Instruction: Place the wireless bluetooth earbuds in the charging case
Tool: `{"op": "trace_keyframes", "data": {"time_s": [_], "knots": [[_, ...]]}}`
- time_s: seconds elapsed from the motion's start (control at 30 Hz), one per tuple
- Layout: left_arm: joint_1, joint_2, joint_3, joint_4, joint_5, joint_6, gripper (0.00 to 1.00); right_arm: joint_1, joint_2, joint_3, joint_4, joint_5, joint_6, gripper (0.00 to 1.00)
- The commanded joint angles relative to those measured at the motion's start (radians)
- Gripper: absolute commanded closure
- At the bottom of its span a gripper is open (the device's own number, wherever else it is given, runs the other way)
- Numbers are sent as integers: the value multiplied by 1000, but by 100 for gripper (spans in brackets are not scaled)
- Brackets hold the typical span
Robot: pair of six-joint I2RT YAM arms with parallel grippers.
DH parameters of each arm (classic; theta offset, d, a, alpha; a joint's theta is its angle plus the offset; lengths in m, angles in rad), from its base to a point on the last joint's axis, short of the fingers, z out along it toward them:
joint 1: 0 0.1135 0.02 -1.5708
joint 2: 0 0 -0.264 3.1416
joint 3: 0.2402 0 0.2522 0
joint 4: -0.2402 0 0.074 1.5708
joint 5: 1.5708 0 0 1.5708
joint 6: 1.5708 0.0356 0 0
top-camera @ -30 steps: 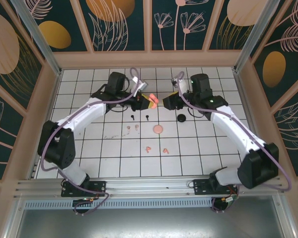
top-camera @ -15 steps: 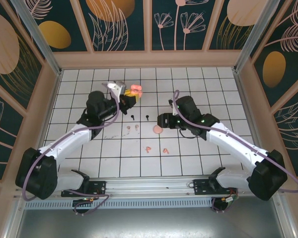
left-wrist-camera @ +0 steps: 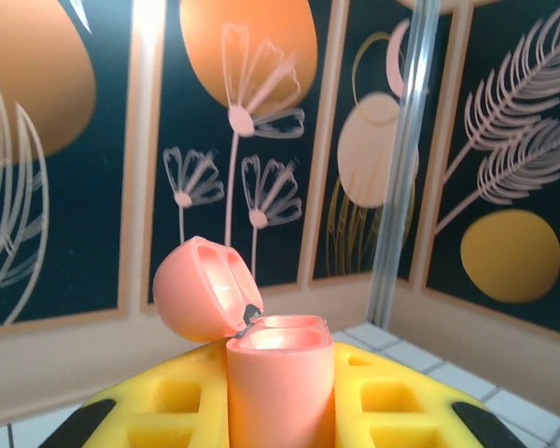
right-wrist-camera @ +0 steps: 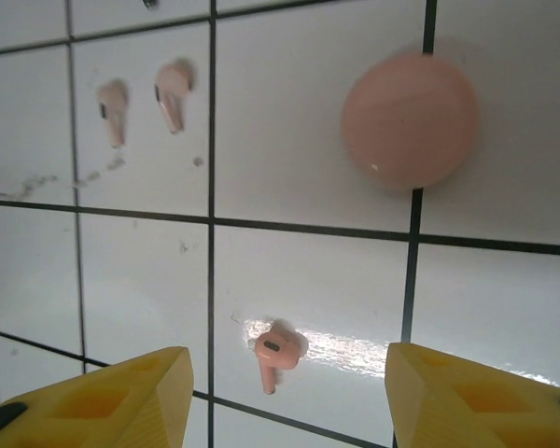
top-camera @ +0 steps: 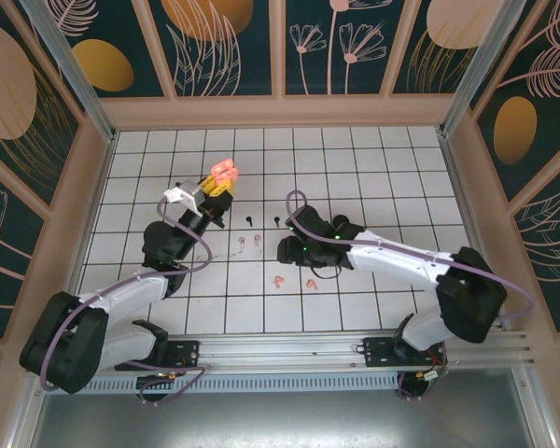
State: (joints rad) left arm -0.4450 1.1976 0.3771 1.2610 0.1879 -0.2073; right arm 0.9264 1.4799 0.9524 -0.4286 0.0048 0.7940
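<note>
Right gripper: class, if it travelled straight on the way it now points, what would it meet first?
Most likely the coral pink earbud lying on the white tiled table, roughly centred between the fingers of the open right gripper. Depth is unclear, so it might touch bare tile beside it instead.

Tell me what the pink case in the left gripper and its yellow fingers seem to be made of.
Pink case: probably moulded plastic, smooth satin finish; soft highlights on the open lid. Yellow fingers: likely hard plastic, matte; flat colour with recessed pockets; printed or moulded is unclear.
</note>
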Motion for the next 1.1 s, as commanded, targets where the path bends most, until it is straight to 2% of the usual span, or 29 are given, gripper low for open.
{"op": "trace_keyframes", "data": {"time_s": [0.0,0.17,0.53,1.07], "knots": [[-3,-6,-22,231,-95,-17,100,47,69,60,-72,63,83,43],[-3,-20,-14,240,-156,14,100,98,171,121,-140,105,154,41],[-3,-4,-35,313,-200,16,100,158,318,239,-235,140,288,40],[-3,21,-53,383,-200,-7,100,186,421,299,-280,139,358,44]]}}
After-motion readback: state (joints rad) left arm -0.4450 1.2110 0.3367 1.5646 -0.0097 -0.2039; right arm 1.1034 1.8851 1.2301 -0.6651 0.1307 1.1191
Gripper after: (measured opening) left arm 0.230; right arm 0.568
